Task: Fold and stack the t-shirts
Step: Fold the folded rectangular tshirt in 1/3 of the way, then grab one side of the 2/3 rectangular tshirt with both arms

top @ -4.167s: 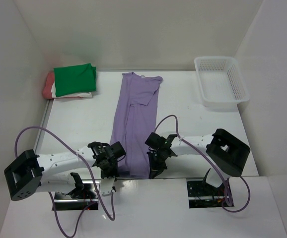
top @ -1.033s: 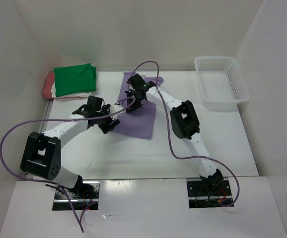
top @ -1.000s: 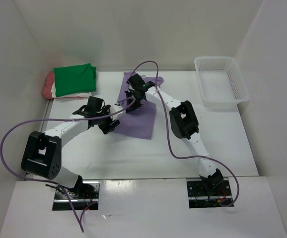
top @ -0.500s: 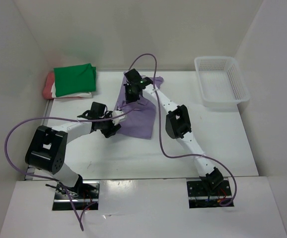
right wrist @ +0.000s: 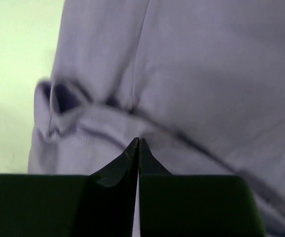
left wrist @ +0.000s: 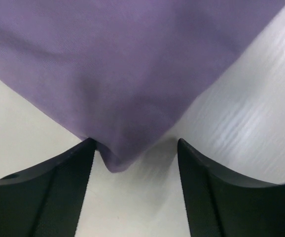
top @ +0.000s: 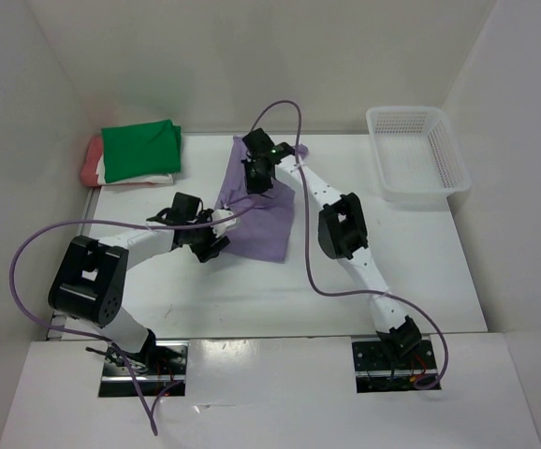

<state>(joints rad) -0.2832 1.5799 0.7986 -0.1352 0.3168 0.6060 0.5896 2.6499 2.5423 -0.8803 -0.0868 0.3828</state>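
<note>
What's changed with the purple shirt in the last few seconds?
The lavender shirt went from full length to partly folded, its near hem carried partway to the far end. Both arms stretched out from the near edge; the left gripper stands open at the fold's corner, the right gripper shut near the collar. The green-topped stack and mesh basket stayed put.

red shirt (top: 90, 165): mostly under green shirt (top: 141, 148) | right wrist view: lavender shirt (right wrist: 192, 74) blurred
</note>
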